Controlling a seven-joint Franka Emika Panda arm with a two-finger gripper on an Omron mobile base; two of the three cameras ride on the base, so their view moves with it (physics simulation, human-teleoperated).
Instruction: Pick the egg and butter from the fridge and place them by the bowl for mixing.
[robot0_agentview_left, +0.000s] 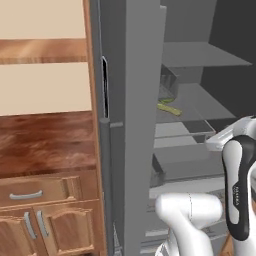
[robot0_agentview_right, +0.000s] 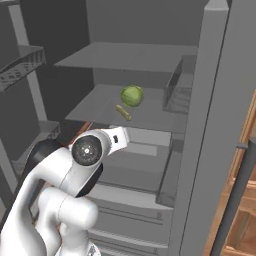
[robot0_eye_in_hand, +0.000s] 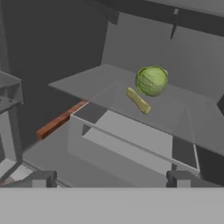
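1. Claw (robot0_eye_in_hand: 111, 179): two dark fingertips spread wide, nothing between them, outside the open grey double-door fridge (robot0_agentview_right: 210, 100), aimed at its middle shelf.
2. Thin yellow-olive butter stick (robot0_eye_in_hand: 138, 100) lies flat on that shelf, at 12 o'clock from the claw in the hand view. Egg not made out.
3. Green leafy ball (robot0_eye_in_hand: 152, 80) sits just beside the stick's far end, at 1 o'clock of it.
4. Risk: a finger nudges the ball, which rolls into the stick.
5. Risk: a low approach catches the grey drawer (robot0_eye_in_hand: 131, 144) edge below the shelf.

one butter (robot0_eye_in_hand: 138, 100), one green leafy ball (robot0_eye_in_hand: 151, 80), one fridge (robot0_agentview_right: 150, 60).
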